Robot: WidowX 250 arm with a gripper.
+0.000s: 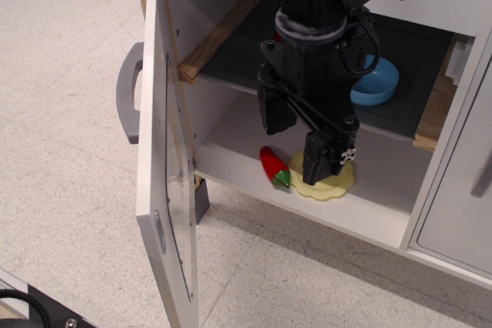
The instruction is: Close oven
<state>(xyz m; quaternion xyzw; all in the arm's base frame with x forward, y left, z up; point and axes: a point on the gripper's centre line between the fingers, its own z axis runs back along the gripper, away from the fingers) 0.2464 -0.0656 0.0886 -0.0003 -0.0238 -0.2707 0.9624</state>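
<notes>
You have one oven (pixel 231 74) with one open door (pixel 165 182) and one grey handle (pixel 129 94). Inside it: one blue bowl (pixel 377 82), one red pepper (pixel 274 167), one yellow plate (pixel 327 186) — perhaps just a flat toy.

Floor (pixel 61 113): pale speckled tile with thin grout lines, unevenly lit. Plain white cabinet door (pixel 461 213) stands at right, shut.

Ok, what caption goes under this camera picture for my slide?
Toy oven door wide open, black pincer in front of the cavity.
</notes>
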